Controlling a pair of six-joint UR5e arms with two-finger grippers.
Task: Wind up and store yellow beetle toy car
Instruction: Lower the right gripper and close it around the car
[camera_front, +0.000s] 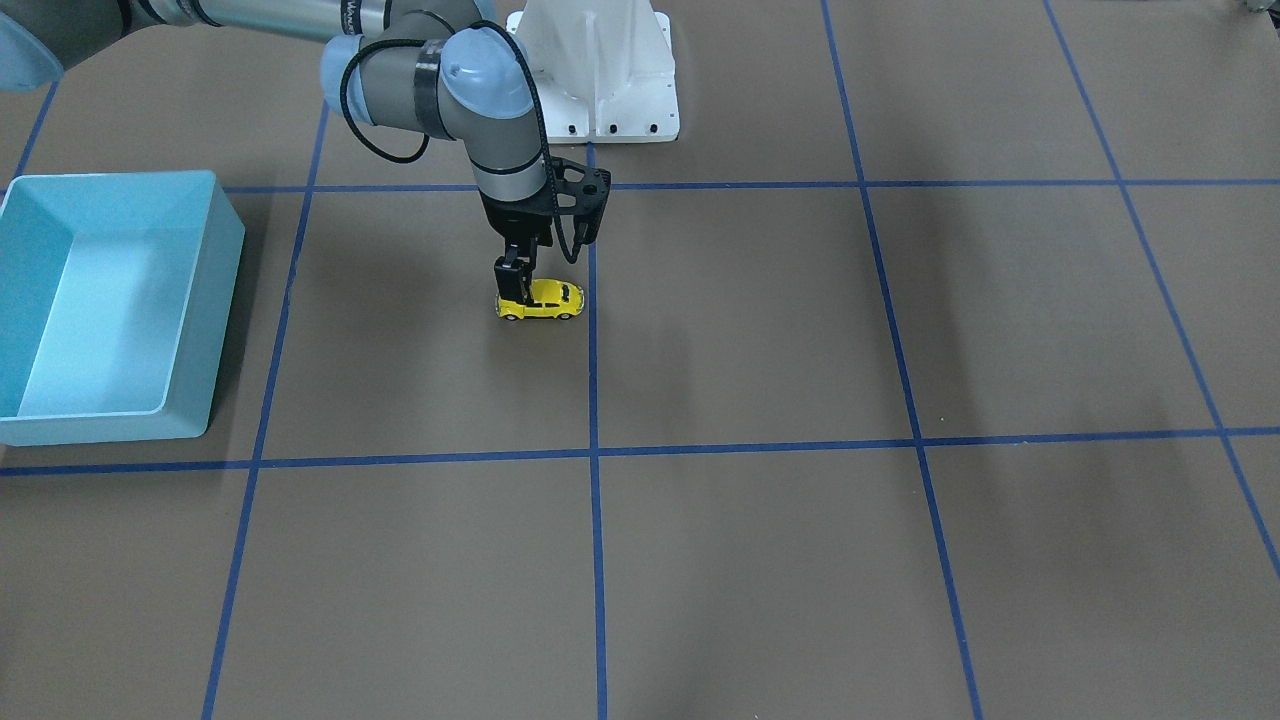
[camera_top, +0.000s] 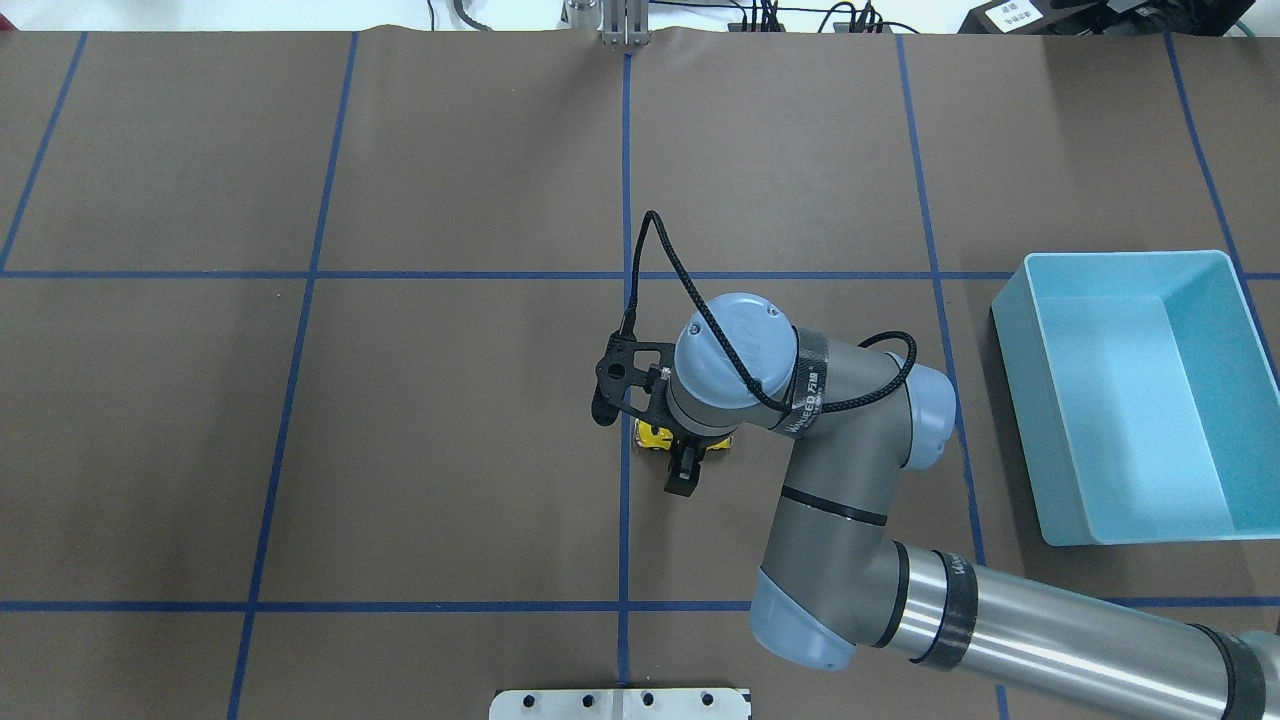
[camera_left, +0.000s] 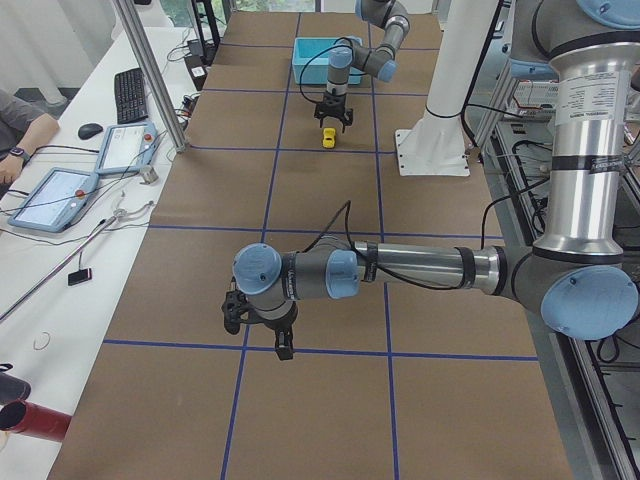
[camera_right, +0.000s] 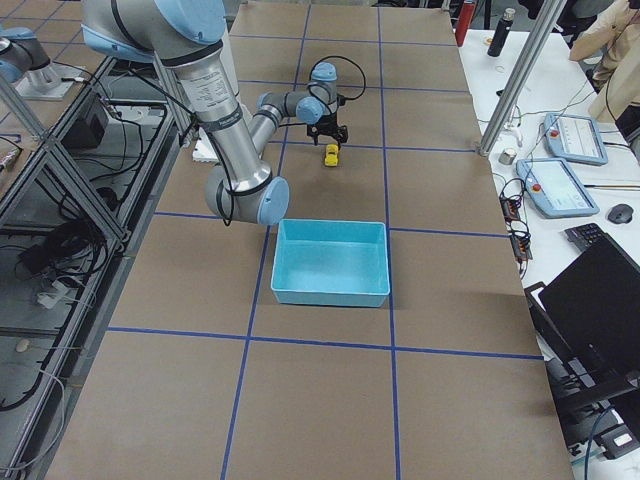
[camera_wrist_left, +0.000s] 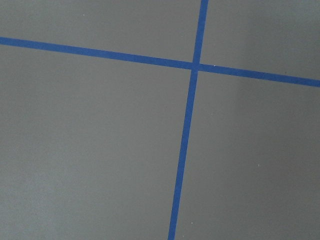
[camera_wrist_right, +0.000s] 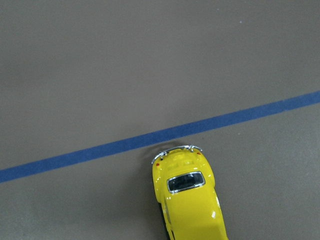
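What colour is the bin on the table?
Light blue; the bin shows best in the overhead exterior view.

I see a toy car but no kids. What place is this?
Probably a robot lab: big robot arms reach over a table gridded with blue tape, and control tablets sit on a side desk.
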